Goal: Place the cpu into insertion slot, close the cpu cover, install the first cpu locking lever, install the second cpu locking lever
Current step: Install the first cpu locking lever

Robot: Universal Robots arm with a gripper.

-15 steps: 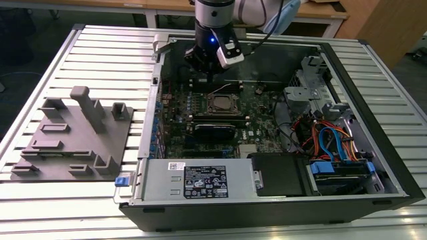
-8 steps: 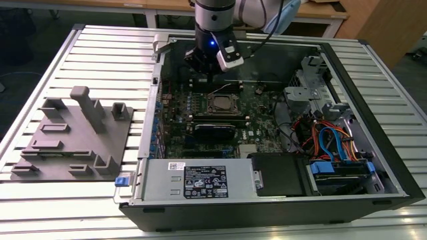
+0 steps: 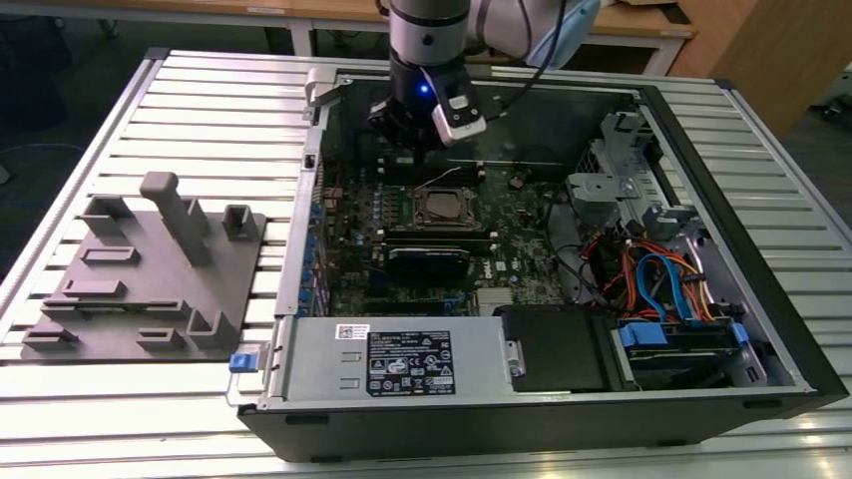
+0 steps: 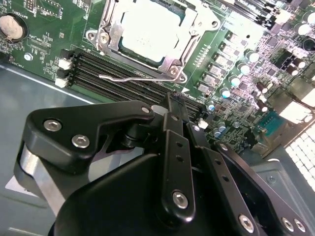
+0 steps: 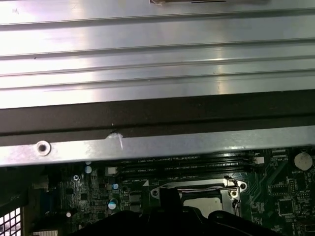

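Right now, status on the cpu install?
Tool poised beside black-rimmed insertion slot. Pale silver square cpu seated in it, silver frame cover down on top. Thin wire lever sticks up from cover edge.

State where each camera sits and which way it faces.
Exterior view: off the arm, looking down on the open computer case; the arm's wrist and gripper hang over the motherboard.
Second wrist view: on the arm, looking past the gripper's black links at the cpu framed by the cpu cover.
First wrist view: on the arm, facing the case wall and slatted table; the gripper's dark body shows.
Shared: both wrist views show the cpu cover and memory slots.
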